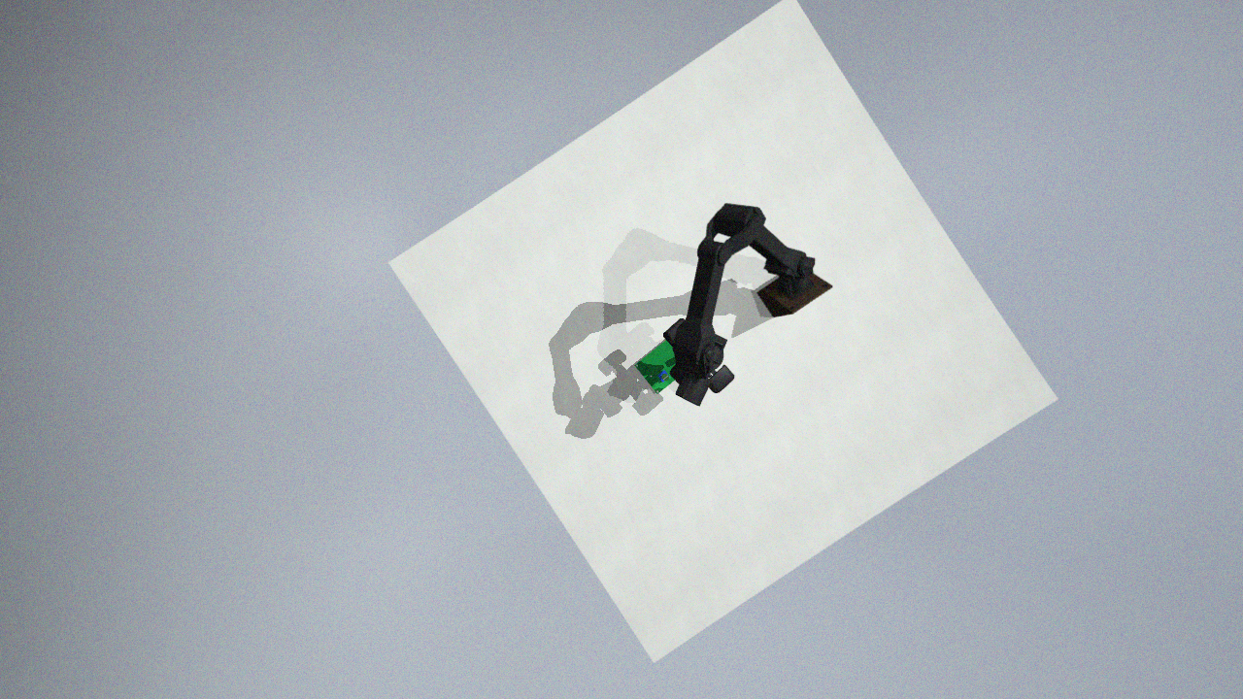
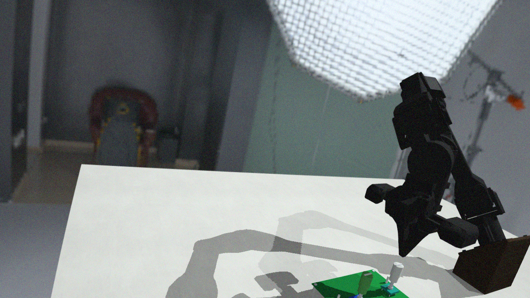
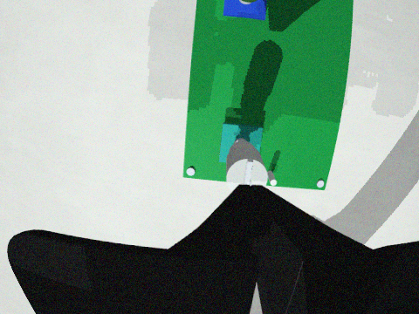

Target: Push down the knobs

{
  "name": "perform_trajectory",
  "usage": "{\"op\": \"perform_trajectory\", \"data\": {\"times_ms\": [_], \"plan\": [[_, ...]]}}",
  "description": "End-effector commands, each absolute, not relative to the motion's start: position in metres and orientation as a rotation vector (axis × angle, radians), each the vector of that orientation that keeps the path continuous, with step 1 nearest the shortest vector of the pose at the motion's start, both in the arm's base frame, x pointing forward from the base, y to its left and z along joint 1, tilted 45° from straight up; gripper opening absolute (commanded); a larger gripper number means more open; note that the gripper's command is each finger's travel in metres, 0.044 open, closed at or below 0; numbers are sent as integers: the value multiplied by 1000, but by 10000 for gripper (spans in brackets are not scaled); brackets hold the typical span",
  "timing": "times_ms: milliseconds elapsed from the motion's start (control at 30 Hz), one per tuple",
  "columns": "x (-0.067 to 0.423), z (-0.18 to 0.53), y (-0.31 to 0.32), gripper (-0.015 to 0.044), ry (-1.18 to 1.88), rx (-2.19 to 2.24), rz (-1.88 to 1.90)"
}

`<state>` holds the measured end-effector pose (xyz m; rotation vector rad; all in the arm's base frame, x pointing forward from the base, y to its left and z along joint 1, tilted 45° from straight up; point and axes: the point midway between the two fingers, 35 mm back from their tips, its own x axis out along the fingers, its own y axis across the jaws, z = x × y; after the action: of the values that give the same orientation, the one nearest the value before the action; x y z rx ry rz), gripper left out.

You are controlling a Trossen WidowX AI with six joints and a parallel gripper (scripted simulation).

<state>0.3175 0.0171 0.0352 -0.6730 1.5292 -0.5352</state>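
Observation:
The green circuit board (image 1: pixel 652 363) (image 2: pixel 337 286) (image 3: pixel 314 64) stands on the white table (image 1: pixel 782 521) (image 2: pixel 148 222). A white knob (image 2: pixel 396 270) (image 3: pixel 246 167) sits high on its shaft above a teal potentiometer (image 2: pixel 389 291) (image 3: pixel 230 142) at the board's near end. An olive-green knob (image 2: pixel 364 281) sits raised over a blue potentiometer (image 3: pixel 241 7) at the far end. My gripper (image 2: pixel 403 253) (image 3: pixel 248 197) is shut and empty, pointing down. Its tip hangs a little above the white knob, apart from it. In the overhead view the arm hides that end of the board.
The arm's brown base block (image 1: pixel 795 293) (image 2: pixel 489 263) stands on the table behind the board. A small grey post (image 3: pixel 274 160) rises from the board beside the white knob. Arm shadows fall across the table beside the board.

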Motion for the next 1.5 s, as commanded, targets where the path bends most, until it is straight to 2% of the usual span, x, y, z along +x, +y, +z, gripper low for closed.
{"op": "perform_trajectory", "data": {"times_ms": [0,1467], "plan": [[316,30,11,0,1534,-680,-537],[316,22,3,0,1534,-681,-537]]}}
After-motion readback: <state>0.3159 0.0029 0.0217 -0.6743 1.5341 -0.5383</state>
